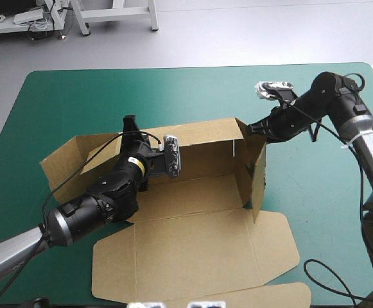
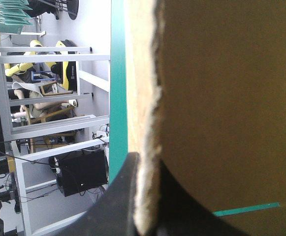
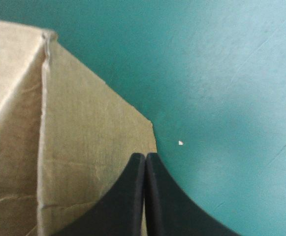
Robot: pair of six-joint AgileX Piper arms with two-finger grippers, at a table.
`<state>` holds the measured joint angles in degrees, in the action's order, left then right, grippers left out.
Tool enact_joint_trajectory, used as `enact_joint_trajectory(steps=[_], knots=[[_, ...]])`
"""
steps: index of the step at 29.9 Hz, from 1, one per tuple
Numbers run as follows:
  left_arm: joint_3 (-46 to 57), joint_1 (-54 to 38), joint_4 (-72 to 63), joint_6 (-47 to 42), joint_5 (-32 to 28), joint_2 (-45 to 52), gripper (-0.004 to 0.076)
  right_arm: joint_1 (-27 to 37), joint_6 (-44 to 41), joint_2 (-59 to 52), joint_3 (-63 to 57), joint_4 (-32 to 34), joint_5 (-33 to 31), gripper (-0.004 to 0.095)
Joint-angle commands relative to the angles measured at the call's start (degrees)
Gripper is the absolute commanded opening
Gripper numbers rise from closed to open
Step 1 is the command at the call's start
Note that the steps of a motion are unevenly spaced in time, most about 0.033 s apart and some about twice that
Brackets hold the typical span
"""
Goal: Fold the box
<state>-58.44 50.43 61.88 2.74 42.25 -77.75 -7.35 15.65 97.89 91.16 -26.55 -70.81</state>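
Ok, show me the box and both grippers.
box (image 1: 192,250), high view, on the flat near panel.
left gripper (image 2: 146,160), left wrist view, between its fingertips, clamped on the box's edge.
right gripper (image 3: 145,156), right wrist view, where its shut fingertips meet.

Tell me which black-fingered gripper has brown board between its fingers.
The left gripper: the brown board box's wall edge sits between its fingers. The right gripper's fingers meet with nothing between them.
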Motion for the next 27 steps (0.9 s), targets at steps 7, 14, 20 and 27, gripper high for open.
enact_joint_trajectory(steps=[7, 14, 20, 27], knots=[[-1.3, 0.3, 1.8, -0.8, -0.5, 1.6, -0.0009, 0.1, 9.5, -8.4, -8.8, -8.6, 4.4, -0.0018], [-1.3, 0.3, 1.8, -0.8, -0.5, 1.6, -0.0009, 0.1, 25.3, -15.0, -23.2, -19.5, 16.7, -0.0018], [-1.3, 0.3, 1.8, -0.8, -0.5, 1.6, -0.0009, 0.1, 38.6, -22.3, -37.0, -24.9, 31.1, -0.0017], [-1.3, 0.3, 1.8, -0.8, -0.7, 1.6, -0.0009, 0.1, 61.5, -29.1, -48.4, -40.2, 36.4, -0.0017]])
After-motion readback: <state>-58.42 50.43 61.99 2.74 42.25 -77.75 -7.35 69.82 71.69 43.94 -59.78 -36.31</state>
